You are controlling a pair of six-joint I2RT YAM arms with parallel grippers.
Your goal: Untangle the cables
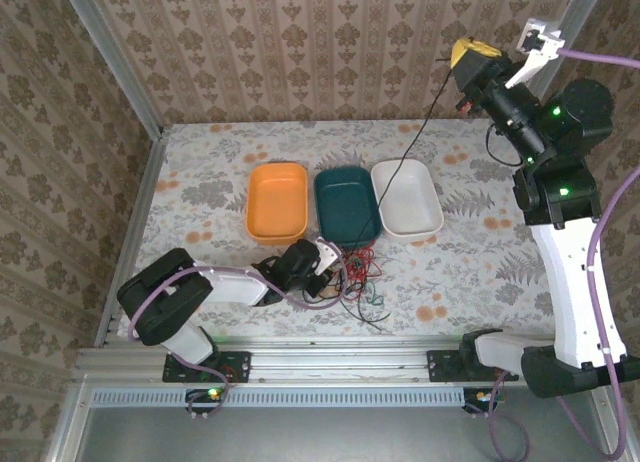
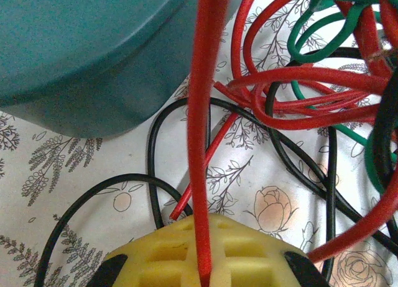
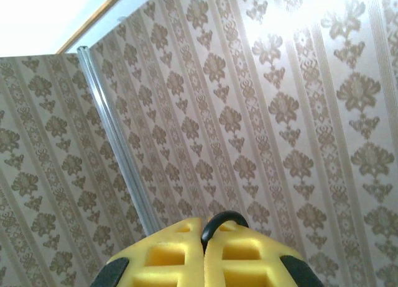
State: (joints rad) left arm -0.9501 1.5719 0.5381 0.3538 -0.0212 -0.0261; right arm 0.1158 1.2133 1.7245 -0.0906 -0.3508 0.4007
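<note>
Down at the near left of the table, the left gripper lies low, its yellow pads pressed together on a red cable that rises from the pinch straight toward 12 o'clock in the left wrist view. At 10 o'clock from that pinch stands the wall of the teal tray, and from 1 to 3 o'clock the cables lie in a heap of red, green and black loops crossing one another on the flowered cloth. From above, three trays sit in a row at mid-table: the orange tray at 9 o'clock of the teal one and the white tray at 3 o'clock, with the heap just beside the teal tray at its 6 o'clock and touching the left gripper's tip. A black cable leaves the heap, crosses the white tray and climbs toward 1 o'clock to the right gripper, which is raised high against the patterned wall. Its yellow pads are closed tight, and a small loop of that black cable pokes out from the seam between them
</note>
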